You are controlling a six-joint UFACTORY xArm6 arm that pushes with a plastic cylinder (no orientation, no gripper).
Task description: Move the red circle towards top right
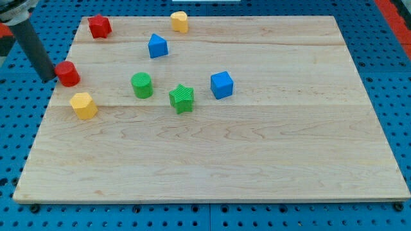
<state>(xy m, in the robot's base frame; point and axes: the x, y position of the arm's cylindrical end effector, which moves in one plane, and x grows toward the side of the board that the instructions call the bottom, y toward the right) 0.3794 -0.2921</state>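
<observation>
Red circle [67, 74] upright, round, my tip [49, 78] touching its left.

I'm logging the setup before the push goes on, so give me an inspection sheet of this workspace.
Surface: pale wooden board, flat, resting on a blue pegboard.
Job's things: red circle block near the board's left edge.
Clutter: red star-like block, yellow block, blue block, green cylinder, green star, blue cube, yellow block.
Tool: dark rod; my tip sits at the red circle's left side, apparently touching it.
Cables: nothing seen.
Surroundings: red patches at the view's top corners.
</observation>
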